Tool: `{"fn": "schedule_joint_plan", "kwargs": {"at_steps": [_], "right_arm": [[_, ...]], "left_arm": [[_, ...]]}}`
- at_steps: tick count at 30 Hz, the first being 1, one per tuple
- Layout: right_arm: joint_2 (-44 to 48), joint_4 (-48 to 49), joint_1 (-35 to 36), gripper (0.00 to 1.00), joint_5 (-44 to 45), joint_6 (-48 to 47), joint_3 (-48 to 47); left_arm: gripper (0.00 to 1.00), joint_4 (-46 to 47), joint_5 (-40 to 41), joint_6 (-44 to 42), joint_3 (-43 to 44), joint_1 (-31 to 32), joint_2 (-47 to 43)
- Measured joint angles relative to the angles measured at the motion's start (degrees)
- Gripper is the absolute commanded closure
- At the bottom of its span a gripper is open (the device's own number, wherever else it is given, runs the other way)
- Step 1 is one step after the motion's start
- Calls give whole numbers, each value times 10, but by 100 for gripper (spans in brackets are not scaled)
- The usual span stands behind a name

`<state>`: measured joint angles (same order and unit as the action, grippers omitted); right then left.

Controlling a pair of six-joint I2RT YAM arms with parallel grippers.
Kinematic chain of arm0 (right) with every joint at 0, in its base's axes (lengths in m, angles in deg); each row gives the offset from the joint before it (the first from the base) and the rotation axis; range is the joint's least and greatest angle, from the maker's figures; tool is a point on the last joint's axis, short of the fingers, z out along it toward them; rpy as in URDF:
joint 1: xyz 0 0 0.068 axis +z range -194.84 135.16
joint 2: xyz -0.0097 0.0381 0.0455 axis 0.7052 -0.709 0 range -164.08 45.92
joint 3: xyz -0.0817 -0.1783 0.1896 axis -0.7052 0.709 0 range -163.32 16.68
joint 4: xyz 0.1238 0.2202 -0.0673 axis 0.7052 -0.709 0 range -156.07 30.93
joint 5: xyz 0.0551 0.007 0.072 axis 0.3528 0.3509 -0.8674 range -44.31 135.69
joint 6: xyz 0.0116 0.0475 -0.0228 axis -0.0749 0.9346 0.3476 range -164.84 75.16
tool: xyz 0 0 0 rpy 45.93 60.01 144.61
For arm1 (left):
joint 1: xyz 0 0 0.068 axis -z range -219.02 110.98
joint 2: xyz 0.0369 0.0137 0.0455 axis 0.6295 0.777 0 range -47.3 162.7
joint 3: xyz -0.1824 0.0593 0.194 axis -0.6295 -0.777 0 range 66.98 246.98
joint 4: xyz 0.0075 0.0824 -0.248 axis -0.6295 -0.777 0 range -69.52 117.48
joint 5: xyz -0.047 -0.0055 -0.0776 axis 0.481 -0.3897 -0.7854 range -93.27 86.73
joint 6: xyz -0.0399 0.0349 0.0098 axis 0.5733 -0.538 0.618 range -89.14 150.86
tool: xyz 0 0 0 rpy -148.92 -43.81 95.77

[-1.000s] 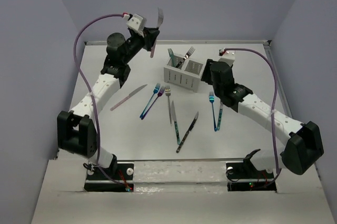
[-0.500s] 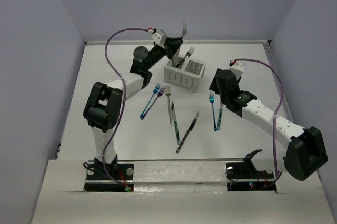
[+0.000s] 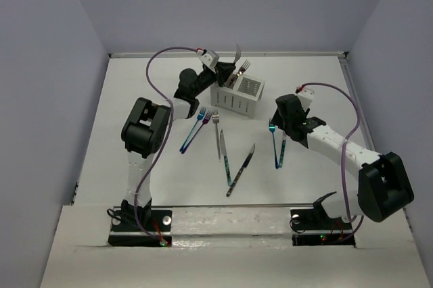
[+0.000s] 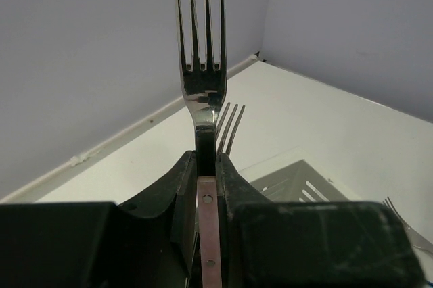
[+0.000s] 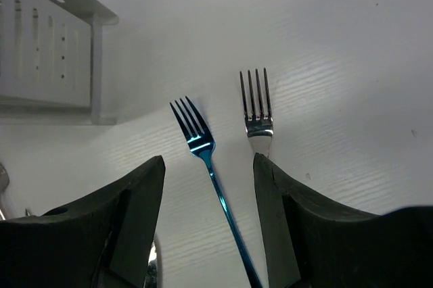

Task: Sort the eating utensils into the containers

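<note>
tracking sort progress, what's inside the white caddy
One silver fork stands in the caddy, in the compartment by the left hand; the other compartment looks empty. That hand, holding a second fork, covers the rest.

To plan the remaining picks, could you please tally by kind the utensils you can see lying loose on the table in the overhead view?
Slim metal forks: 5
Slim metal table knives: 2
Total: 7

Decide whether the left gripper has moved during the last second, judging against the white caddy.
Yes. The left gripper, shut on a silver fork, has swung rightwards, from well left of the caddy to above its left end.
</note>
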<state>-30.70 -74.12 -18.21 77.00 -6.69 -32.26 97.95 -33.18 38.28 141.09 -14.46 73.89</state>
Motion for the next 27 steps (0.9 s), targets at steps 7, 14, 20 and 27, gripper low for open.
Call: {"fn": "schedule_joint_plan", "kwargs": {"at_steps": [7, 14, 20, 27], "right_arm": [[-51, -25, -12, 39, -39, 25, 10], [-118, -58, -26, 39, -70, 48, 9], [-143, -75, -30, 41, -80, 61, 2], [-165, -86, -37, 77, -81, 61, -20]], "left_arm": [[61, 12, 3, -16, -34, 0, 9], [57, 35, 14, -21, -94, 0, -1], [55, 27, 28, -16, -131, 0, -40], [54, 16, 54, -16, -136, 0, -131]]}}
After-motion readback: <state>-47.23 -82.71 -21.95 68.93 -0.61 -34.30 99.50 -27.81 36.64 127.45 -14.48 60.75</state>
